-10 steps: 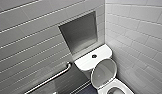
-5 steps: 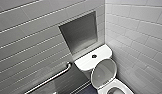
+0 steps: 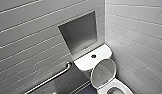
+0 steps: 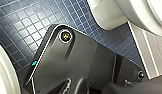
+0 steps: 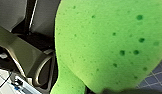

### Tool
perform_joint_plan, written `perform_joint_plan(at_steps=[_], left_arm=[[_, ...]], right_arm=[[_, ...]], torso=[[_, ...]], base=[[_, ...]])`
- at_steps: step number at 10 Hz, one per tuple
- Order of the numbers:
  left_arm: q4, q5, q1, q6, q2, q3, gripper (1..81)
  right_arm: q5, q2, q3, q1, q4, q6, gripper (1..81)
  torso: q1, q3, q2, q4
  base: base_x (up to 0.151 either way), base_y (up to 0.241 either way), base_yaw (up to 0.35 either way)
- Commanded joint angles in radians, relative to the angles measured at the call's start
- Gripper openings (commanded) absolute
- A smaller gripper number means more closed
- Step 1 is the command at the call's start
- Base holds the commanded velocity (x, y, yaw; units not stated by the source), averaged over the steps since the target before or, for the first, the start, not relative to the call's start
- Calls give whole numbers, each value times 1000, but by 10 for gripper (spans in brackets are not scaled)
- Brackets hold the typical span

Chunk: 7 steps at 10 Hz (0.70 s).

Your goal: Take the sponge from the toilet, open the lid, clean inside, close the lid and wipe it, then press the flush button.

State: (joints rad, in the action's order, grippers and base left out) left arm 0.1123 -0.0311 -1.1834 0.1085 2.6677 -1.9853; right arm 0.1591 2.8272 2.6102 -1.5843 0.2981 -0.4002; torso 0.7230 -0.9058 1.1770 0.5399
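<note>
The white toilet (image 3: 90, 65) stands in the corner in the head view. Its oval lid (image 3: 104, 72) is raised and leans back against the tank, and the seat ring (image 3: 119, 86) shows below it. The dark round flush button (image 3: 93, 56) sits in the middle of the tank top. In the right wrist view the bright green sponge (image 5: 107, 45) looms very close, held in my right gripper. The left wrist view looks down past the robot's dark plate at the toilet's white ceramic (image 4: 117, 12) over dark blue floor tiles (image 4: 27, 25).
A steel grab bar (image 3: 50, 79) runs along the grey tiled wall left of the toilet. A recessed niche (image 3: 79, 32) sits in the wall above the tank. The white tiled side wall (image 3: 137, 37) stands close on the toilet's right.
</note>
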Motion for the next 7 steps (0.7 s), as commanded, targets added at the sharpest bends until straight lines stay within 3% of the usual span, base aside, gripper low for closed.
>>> perform_joint_plan(at_steps=[1, 2, 3, 4, 7], left_arm=[[-158, -56, 176, 3, -173, 190, 811], [-203, -56, 225, 3, -205, 226, 811], [-249, -56, 276, 7, -230, 250, 811], [-293, -56, 323, 8, -244, 255, 811], [-401, -56, 437, 14, -267, 249, 811]], right_arm=[[-63, 30, 27, -23, -13, 3, 10], [-61, 28, 24, -23, -10, 3, 10], [-58, 27, 22, -24, -5, 3, 10], [-56, 27, 20, -24, -5, 3, 10], [-58, 30, 17, -26, -2, 6, 10]], torso=[[0, 0, 0, -66], [0, 0, 0, -42], [0, 0, 0, -43], [0, 0, 0, -57], [0, 0, 0, -59]], base=[[0, 0, 0], [0, 0, 0], [0, 0, 0], [0, 0, 0], [0, 0, 0]])
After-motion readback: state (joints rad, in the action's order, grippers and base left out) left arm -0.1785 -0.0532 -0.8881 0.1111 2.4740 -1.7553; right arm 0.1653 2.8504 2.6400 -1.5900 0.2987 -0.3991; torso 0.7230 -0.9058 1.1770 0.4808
